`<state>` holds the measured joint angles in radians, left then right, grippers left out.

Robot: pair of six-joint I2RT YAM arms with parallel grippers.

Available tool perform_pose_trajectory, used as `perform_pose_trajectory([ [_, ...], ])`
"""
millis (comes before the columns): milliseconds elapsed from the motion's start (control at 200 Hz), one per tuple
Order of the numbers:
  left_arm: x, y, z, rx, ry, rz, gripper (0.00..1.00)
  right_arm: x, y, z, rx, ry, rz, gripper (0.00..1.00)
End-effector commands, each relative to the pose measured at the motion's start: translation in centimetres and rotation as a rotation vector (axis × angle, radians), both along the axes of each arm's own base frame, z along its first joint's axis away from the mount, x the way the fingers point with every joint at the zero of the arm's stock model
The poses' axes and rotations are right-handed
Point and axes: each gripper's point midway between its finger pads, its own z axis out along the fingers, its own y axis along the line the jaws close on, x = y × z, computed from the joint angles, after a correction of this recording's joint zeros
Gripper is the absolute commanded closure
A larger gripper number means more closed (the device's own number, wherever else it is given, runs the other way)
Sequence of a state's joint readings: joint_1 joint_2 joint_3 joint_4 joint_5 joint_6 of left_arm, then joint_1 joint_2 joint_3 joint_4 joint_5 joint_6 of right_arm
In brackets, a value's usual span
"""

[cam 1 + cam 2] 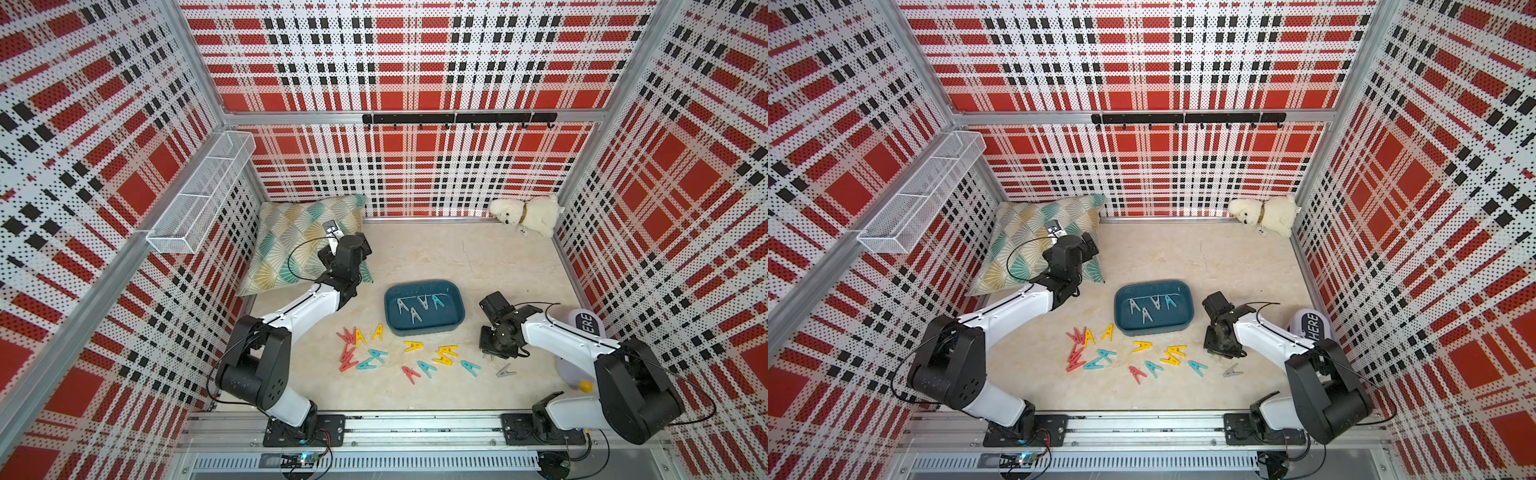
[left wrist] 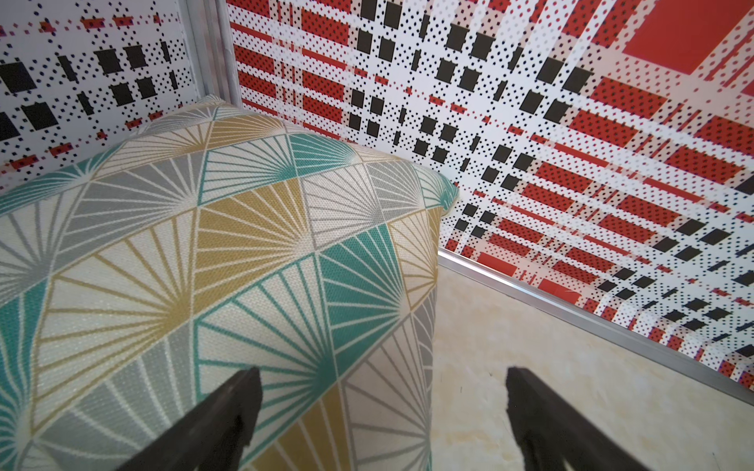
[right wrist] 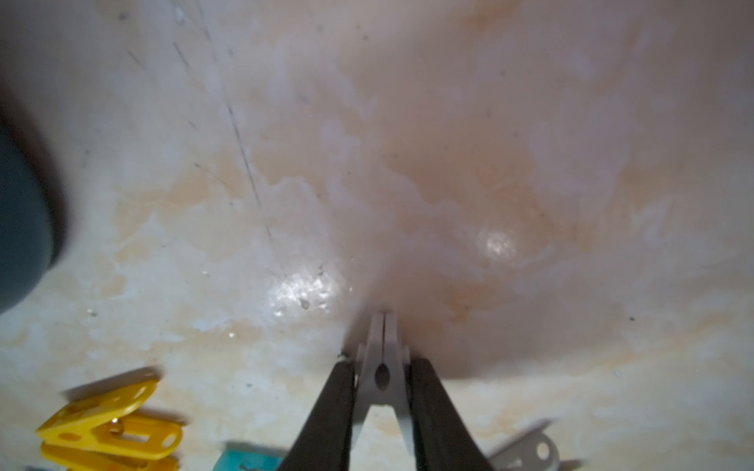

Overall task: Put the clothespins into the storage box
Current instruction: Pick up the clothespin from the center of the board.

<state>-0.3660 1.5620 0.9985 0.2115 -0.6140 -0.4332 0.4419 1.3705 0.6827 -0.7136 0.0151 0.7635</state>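
Note:
The dark teal storage box [image 1: 428, 330] [image 1: 1156, 330] sits mid-floor in both top views, with several clothespins [image 1: 415, 309] inside, grey and teal. More red, yellow and teal clothespins [image 1: 413, 345] lie scattered in front of it, and a grey one [image 1: 505, 370] lies at the right. My right gripper [image 1: 492, 353] [image 3: 381, 367] is low by the box's right front, shut on a grey clothespin [image 3: 381, 354] just above the floor. My left gripper [image 1: 365, 243] [image 2: 381, 391] is open and empty at the pillow's edge.
A patterned pillow [image 1: 291, 245] [image 2: 204, 244] lies back left and a white plush dog [image 1: 528, 214] back right. A white mesh basket [image 1: 199, 195] hangs on the left wall, a black hook rail [image 1: 457, 118] on the back wall. A rounded "HERE" object [image 1: 586, 324] stands behind the right arm.

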Motion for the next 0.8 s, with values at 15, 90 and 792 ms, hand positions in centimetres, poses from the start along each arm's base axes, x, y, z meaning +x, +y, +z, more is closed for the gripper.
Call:
perform_pose_trajectory([
  [15,-0.4,0.5,1.4,-0.005,-0.027,0.010,0.01,1.2,0.0,1.6,-0.010,-0.044,0.037,0.73],
  [90,-0.5,0.6,1.4,-0.005,-0.027,0.013,0.01,1.8,0.0,2.6,-0.021,-0.063,0.054,0.73],
  [792,-0.5,0.8,2.6,0.010,-0.022,0.026,0.01,12.7,7.2,14.2,0.055,-0.348,0.276,0.71],
])
